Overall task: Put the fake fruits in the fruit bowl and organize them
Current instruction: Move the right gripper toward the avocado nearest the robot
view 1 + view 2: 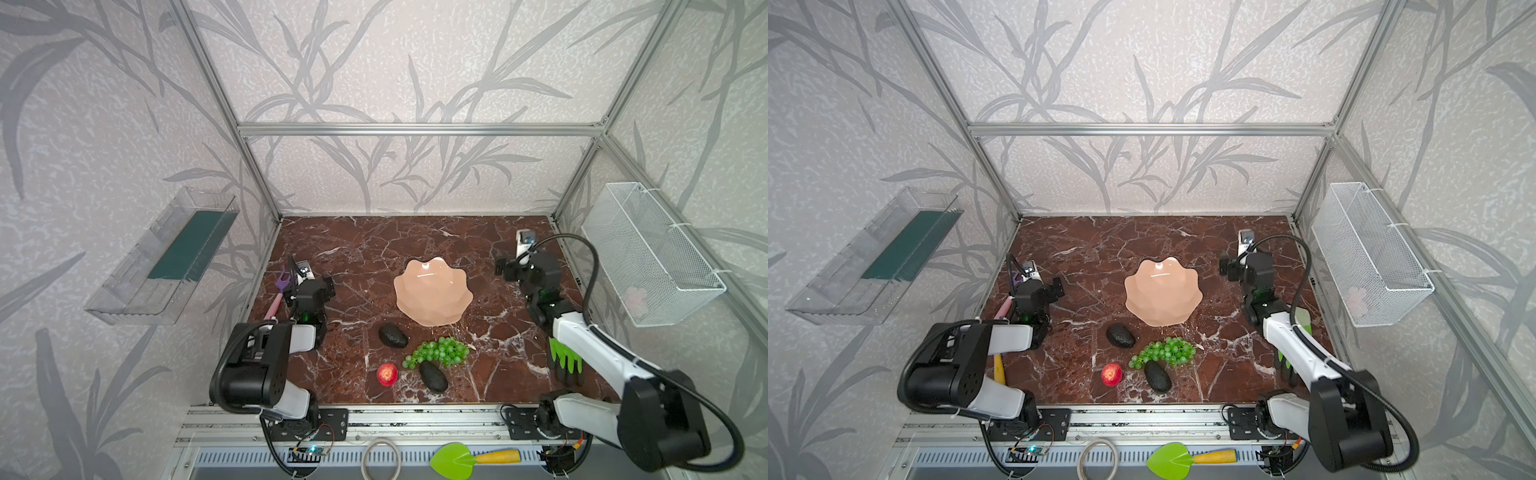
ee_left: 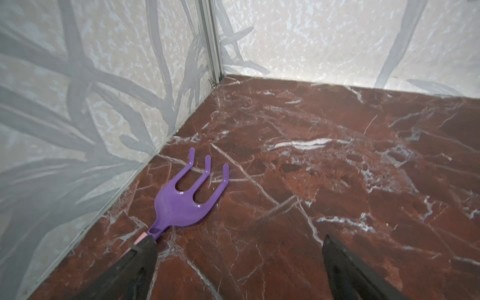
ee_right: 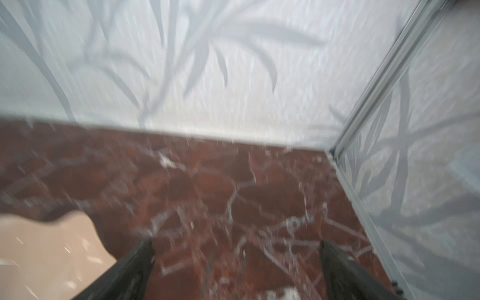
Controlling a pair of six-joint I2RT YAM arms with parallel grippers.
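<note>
The fruit bowl (image 1: 432, 291) sits empty on the table (image 1: 353, 249), the fruit loose just in front: one avocado (image 1: 392, 336) nearest, the grapes (image 1: 440, 352) against the second avocado (image 1: 433, 376), the apple (image 1: 387, 373) beside that. Nothing's in yet; the left gripper (image 2: 237, 242) and right gripper (image 3: 236, 244) both gape wide and empty, well off to the sides, so I'd say one must swing in over a fruit first.

The fruit bowl (image 1: 432, 299) is smooth and glossy, and the grapes (image 1: 440, 351) shine like plastic. The avocados (image 1: 392, 336) (image 1: 433, 376) look matt and bumpy. The marble-patterned tabletop (image 1: 357, 257) has a polished sheen. The purple rake (image 2: 181, 200) is glossy plastic, and the basket (image 1: 648, 253) is white wire mesh.
</note>
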